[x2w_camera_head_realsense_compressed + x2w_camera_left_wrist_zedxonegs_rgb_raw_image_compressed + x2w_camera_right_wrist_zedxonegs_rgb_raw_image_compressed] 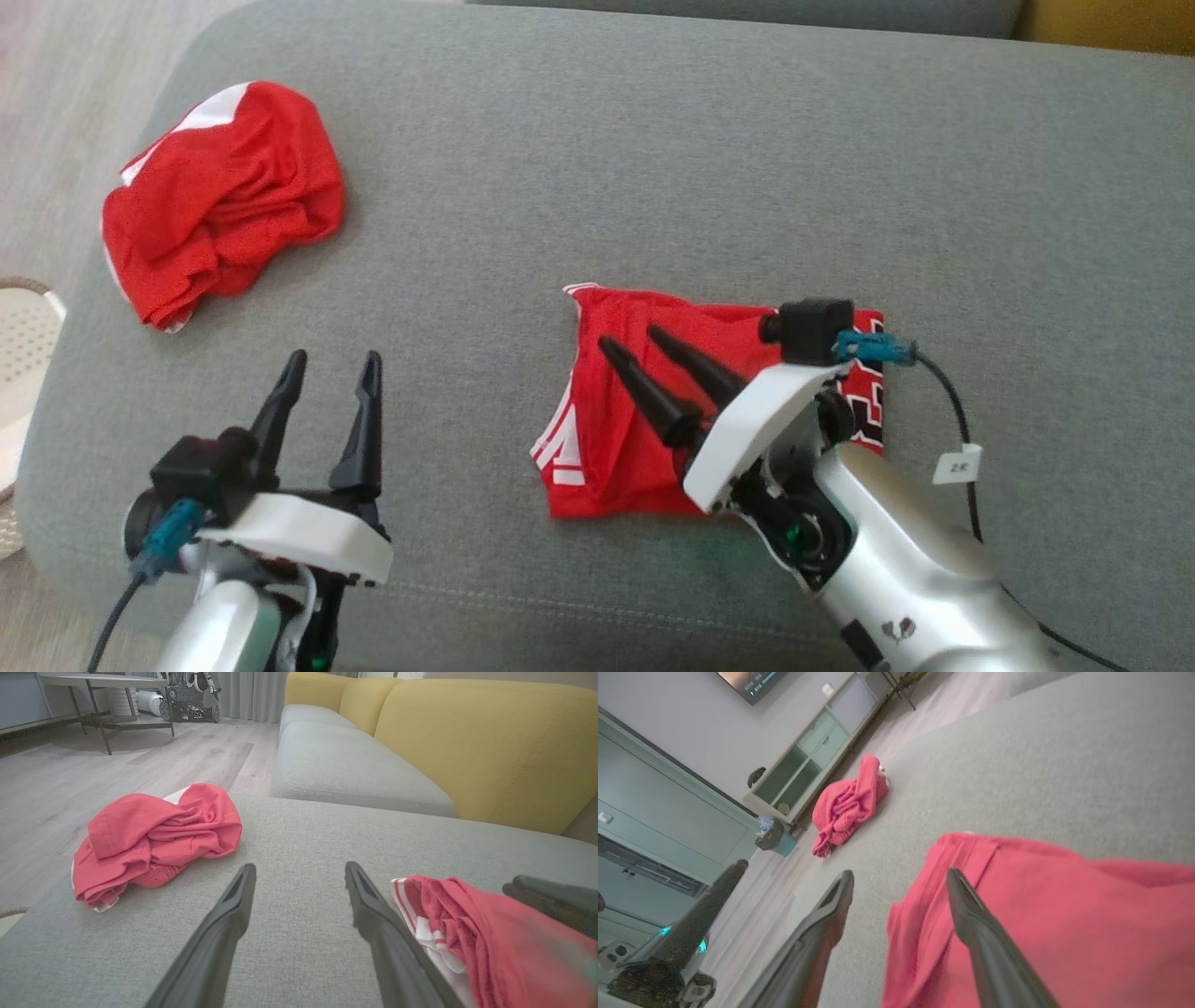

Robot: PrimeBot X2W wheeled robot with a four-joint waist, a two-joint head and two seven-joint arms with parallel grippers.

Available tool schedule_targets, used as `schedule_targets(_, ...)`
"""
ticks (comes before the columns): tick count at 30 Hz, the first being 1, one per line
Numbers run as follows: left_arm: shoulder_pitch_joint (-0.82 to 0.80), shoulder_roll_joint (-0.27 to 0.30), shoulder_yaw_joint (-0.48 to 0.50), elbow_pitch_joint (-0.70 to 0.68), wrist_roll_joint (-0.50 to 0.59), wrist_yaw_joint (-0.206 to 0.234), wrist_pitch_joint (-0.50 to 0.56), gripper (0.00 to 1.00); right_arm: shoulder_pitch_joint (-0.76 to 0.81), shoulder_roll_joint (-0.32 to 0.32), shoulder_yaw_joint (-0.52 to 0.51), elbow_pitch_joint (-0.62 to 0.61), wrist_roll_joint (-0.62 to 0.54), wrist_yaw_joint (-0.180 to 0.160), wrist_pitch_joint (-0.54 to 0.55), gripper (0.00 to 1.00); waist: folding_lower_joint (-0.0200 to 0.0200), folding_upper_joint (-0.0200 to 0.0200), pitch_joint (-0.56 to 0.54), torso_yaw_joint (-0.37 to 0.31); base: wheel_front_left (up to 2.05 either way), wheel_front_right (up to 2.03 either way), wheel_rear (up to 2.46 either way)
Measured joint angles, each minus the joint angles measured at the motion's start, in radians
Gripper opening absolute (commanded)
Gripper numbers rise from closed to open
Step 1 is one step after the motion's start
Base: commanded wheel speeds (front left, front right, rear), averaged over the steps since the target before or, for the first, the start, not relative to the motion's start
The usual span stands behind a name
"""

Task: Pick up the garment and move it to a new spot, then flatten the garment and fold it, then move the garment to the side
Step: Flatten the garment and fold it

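Loosely folded into a rumpled near-square, the red garment (616,448) lies on the grey sofa seat (653,140), right of centre in the head view. White stripes trim its left edge, white lettering shows at its near left corner, and a black-and-white print runs along its right edge.

The right arm (896,532) extends from the lower right, its dark fingers (644,387) slanting up and left over the cloth. Its jaws stand wide apart — in the right wrist view, one finger is above red fabric and the other above bare cushion.

The left arm (219,621) sits at the lower left, jaws spread wide over bare cushion and pointing away from the robot.

The garment's longer side runs left to right, with the striped edge toward the left arm. A second red garment (224,196) lies crumpled at the seat's far left corner — well apart.
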Motion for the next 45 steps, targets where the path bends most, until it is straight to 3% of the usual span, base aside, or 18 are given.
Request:
schedule_targets(6,0.001,0.011,0.013,0.006,0.000,0.002,-0.008,1.00,-0.018,-0.021,-0.074,-0.039,-0.058,0.000,-0.124,1.00,0.0000,0.0000,-0.006,-0.028,0.00,0.00,0.00)
schedule_targets(11,0.005,0.023,0.025,-0.007,0.000,0.019,-0.008,1.00,-0.010,-0.110,-0.225,-0.080,-0.176,0.000,-0.187,1.00,0.0000,0.0000,-0.015,-0.057,0.00,0.00,0.00)
schedule_targets(16,0.009,0.036,0.039,-0.024,0.000,0.030,-0.008,1.00,0.098,-0.157,-0.408,-0.159,-0.297,0.000,-0.190,1.00,0.0000,0.0000,-0.027,-0.087,0.00,0.00,0.00)
schedule_targets(23,0.048,0.053,0.045,-0.048,0.000,0.050,-0.003,1.00,0.297,-0.158,-0.612,-0.347,-0.458,0.000,-0.125,1.00,0.0000,0.0000,-0.047,-0.114,0.00,0.00,0.00)
schedule_targets(32,0.083,0.077,0.044,-0.068,0.000,0.062,0.019,1.00,0.418,-0.087,-0.694,-0.525,-0.578,0.000,-0.053,1.00,0.0000,0.0000,-0.089,-0.130,0.00,0.00,0.00)
schedule_targets(45,0.165,0.098,0.023,-0.086,0.007,0.072,0.055,1.00,0.543,-0.048,-0.714,-0.560,-0.600,0.000,-0.003,1.00,0.0000,0.0000,-0.175,-0.136,0.00,0.00,0.00)
